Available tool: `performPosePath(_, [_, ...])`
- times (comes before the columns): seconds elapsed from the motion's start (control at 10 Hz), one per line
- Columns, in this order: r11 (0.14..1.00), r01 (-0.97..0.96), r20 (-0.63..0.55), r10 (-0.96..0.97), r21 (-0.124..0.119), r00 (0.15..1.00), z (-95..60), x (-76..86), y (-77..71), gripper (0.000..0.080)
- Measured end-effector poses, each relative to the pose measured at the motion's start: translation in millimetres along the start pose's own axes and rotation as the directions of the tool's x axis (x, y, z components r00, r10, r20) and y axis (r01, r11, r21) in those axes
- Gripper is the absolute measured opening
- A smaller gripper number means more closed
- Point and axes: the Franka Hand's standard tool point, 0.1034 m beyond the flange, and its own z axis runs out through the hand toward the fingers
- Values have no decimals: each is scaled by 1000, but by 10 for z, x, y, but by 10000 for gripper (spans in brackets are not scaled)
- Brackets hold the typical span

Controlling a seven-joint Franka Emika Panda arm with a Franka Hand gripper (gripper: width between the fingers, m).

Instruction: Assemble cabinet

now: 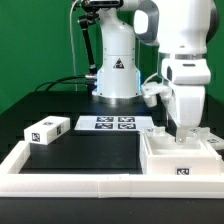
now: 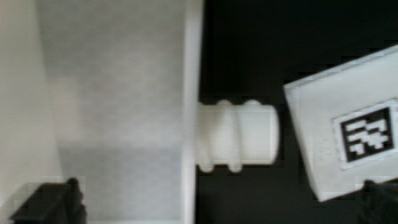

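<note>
While fingers (image 2: 50, 205) hang spread, empty, over cabinet (image 1: 178, 156), tagged block (image 1: 47, 129) sits well apart, near marker board (image 1: 113, 123).

No readable words: a black triangle sign (image 1: 118, 68) on the robot base (image 1: 115, 88), square coded tags (image 1: 101, 122) on marker board (image 1: 113, 124) and cabinet (image 1: 160, 160).

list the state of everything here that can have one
cabinet: sitting at the exterior view's right, not gripped
gripper: open, fingers wide apart, low over the cabinet, holding nothing
small tagged block: lying alone at the exterior view's left, untouched
marker board: lying flat, nothing on it
</note>
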Motion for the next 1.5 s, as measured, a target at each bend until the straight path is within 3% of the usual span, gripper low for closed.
performPosePath(0.3, [998,26,-24,-27,-49,999,-136,141,-319,797])
performPosePath(0.5, [995,53,-55,-58,-86,997,-108,332,-442,797])
performPosePath(0.6, [991,70,-77,-79,-116,994,-84,445,-483,797])
performPosePath(0.7, [994,50,-80,-58,-97,995,-39,502,-518,797])
performPosePath(1.0, [994,42,-80,-50,-98,996,-39,469,-503,797])
performPosePath(1.2, [988,102,-83,-112,-115,990,-27,504,-518,797])
performPosePath(1.3, [985,121,-89,-132,-125,987,-2,541,-520,797])
performPosePath(1.5, [977,181,-95,-191,-112,977,107,761,-628,797])
